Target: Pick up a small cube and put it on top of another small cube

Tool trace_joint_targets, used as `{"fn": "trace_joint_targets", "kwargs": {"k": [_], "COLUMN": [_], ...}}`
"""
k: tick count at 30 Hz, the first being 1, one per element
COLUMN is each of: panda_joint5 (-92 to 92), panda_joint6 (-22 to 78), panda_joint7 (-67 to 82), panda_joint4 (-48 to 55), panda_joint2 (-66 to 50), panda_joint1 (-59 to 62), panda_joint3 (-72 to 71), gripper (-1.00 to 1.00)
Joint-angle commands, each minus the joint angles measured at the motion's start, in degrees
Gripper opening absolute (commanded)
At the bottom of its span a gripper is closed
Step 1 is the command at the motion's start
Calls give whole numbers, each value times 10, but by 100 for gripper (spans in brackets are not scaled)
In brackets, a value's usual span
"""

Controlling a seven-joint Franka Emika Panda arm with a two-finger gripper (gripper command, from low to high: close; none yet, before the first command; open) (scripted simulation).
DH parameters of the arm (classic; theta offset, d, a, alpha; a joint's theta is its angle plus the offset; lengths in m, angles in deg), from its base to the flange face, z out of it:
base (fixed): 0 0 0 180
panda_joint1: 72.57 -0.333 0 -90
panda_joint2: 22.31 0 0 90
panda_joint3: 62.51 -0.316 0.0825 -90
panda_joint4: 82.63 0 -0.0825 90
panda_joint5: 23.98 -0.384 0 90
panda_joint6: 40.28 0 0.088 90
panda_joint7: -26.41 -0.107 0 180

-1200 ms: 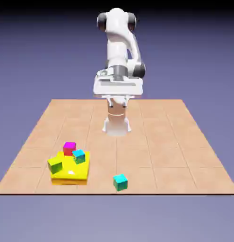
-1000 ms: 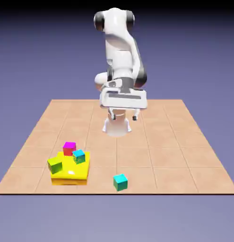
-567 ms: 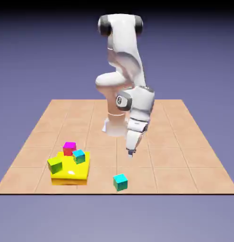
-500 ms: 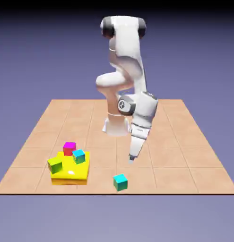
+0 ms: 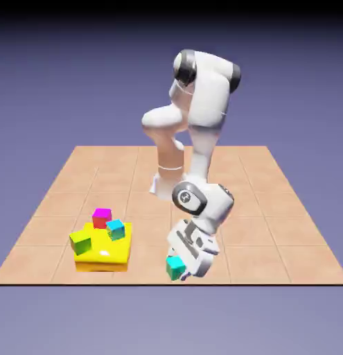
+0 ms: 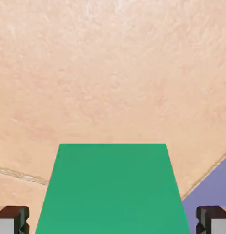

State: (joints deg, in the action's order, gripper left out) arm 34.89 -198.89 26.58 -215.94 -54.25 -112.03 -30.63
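A: Risk?
B: Tool (image 6: 113, 224) straddled the turquoise cube (image 5: 175, 267) near the table (image 5: 222, 270)'s front edge. Fingers stood apart, gap each side, no grip. An off-centre close could have nudged it over that edge.
A: And stacking?
B: Green cube (image 5: 80, 243) sat tilted against the yellow block (image 5: 103, 256); a load could have slid off.
A: Count?
B: Two turquoise, one green, one magenta-red cube (image 5: 102, 218), one block.
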Motion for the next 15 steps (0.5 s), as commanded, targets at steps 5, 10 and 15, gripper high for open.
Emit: {"fn": "trace_joint_targets", "kwargs": {"k": [5, 10, 15], "panda_joint5": [-30, -64, -98], "panda_joint6": [73, 97, 121], "panda_joint7": [45, 146, 247], "panda_joint4": [-38, -32, -25], "panda_joint2": [102, 157, 211], "panda_joint1": [-22, 13, 48], "panda_joint3": [-7, 97, 201], "gripper": [-100, -100, -100]}}
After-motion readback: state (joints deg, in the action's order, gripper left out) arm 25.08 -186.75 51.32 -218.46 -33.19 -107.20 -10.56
